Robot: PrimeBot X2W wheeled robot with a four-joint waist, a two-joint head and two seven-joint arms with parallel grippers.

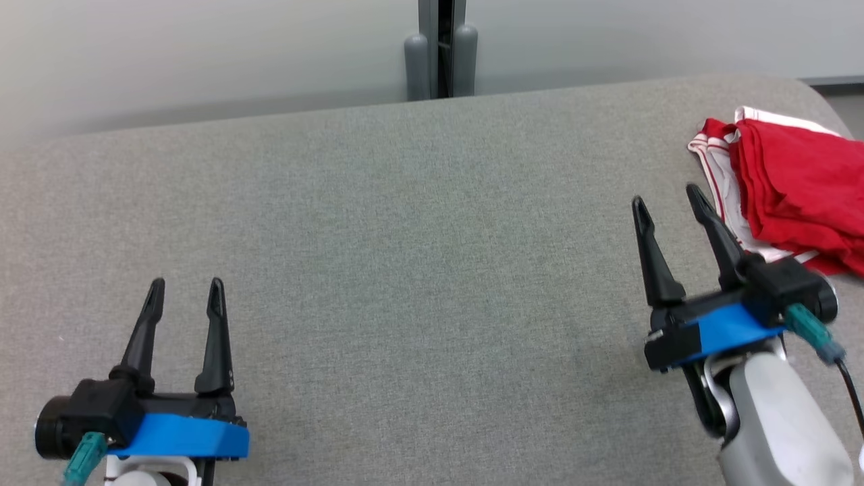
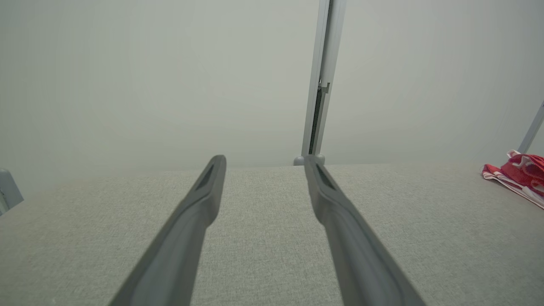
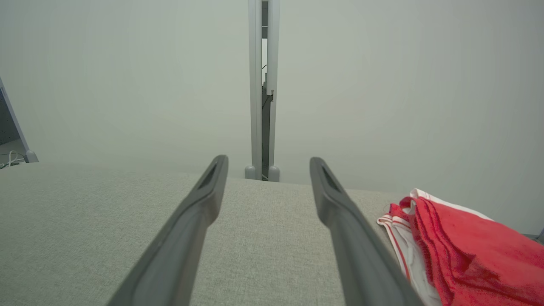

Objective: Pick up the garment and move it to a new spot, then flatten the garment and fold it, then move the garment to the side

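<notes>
Grippers first, nearest of all: two of them, each with a pair of long dark tapering fingers (image 1: 145, 331), four fingers counted. Left gripper (image 1: 186, 283) hovers low over the near left of the table, fingers spread wide and pointing away, nothing between them but bare surface. Each gripper sits on one bright blue plastic bracket (image 1: 182, 435) with one teal plug (image 1: 84, 455) at its side, so that's two brackets and two plugs.

Right gripper (image 1: 666, 196) is further out on the right, leaning a touch leftward on its pale, smooth forearm (image 1: 783, 418). Its fingers gape just as wide and grip nothing.

Under both runs one table (image 1: 405, 236), covered in grey woven fabric, fine-grained, matte and flat, with rounded far corners.

Now the one garment (image 1: 800, 182): it lies at the table's far right corner, just to the right of the right gripper's fingers. It's a soft heap of red cloth in layered folds over a white part edged with thin red stripes. In the head view the outer right finger crosses that white edge; whether it touches, I can't tell. From the right wrist the garment lies low beside that finger, not between the two.

Beyond the far edge stands one slim grey metal post (image 1: 440, 40) with two rounded grey caps (image 1: 416, 61) at its foot. On either side of it are two plain pale panels (image 1: 202, 54), smooth and blank.
</notes>
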